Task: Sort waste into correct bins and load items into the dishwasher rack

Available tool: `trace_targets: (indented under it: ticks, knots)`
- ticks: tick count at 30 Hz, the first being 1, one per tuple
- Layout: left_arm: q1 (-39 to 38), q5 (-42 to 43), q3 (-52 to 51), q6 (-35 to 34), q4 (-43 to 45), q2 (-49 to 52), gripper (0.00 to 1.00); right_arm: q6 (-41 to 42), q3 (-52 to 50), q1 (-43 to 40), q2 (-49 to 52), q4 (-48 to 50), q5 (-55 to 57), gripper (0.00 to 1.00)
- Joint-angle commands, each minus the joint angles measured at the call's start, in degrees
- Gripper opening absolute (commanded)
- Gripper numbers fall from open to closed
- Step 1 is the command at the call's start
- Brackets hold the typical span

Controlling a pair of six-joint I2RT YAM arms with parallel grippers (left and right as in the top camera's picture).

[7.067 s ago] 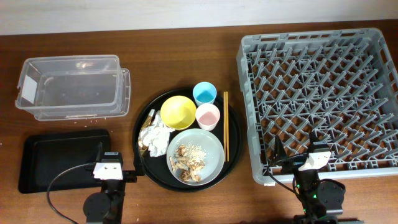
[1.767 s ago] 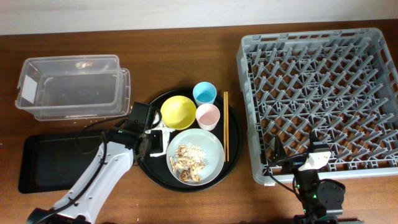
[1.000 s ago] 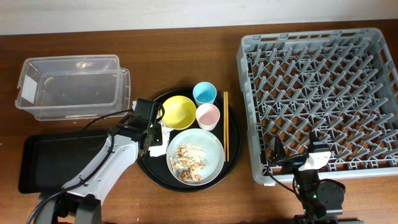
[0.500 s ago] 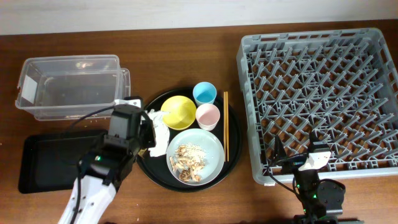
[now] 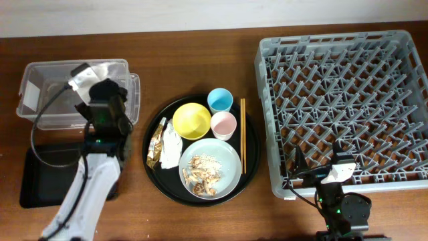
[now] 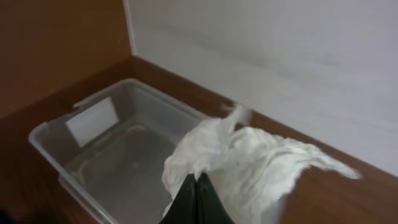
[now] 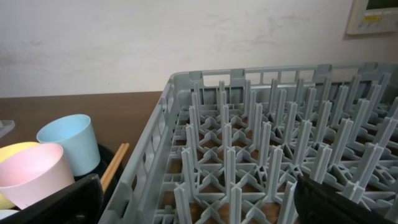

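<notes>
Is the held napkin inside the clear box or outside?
Outside: the napkin hangs from the shut left gripper, above the box.

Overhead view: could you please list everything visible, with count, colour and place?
table: one, brown, under everything
rack: one, grey, right
clear box: one, white-labelled, far left
flat tray: one, black, left front
round tray: one, black, centre
bowl: one, yellow, round tray
blue cup: one, round tray
pink cup: one, round tray
plate: one, grey-green, round tray
food scraps: pile, brown with rice, plate
chopsticks: pair, wooden, round tray's right edge
wrapper: one, brown-gold, round tray's left edge
napkin: two white pieces, beside wrapper and above clear box
left gripper: shut on napkin
right gripper: open, by rack
</notes>
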Motion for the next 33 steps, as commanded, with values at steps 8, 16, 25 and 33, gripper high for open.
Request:
trace_targets:
  ticks: [8,16,25,33]
  knots:
    - [6.0,3.9,0.2,4.3,10.6,9.1,0.61,0.0,-0.5,0.3,-0.3,0.0,0.5,0.99]
    - [-5.7,12.9,0.2,3.1,-20.9,-10.8,0.77,0.0,-0.5,0.3,-0.3,0.0,0.5,0.98]
    - [-15.9,31.4,-1.4,-3.7,-55.9,-23.0,0.59,0.0,-0.5,0.3,-0.3,0.0,0.5,0.98]
    - [-15.9,35.0,-2.4,-3.7,-49.5,-1.9,0.58,0.0,-0.5,0.3,-0.3,0.0,0.5,0.99]
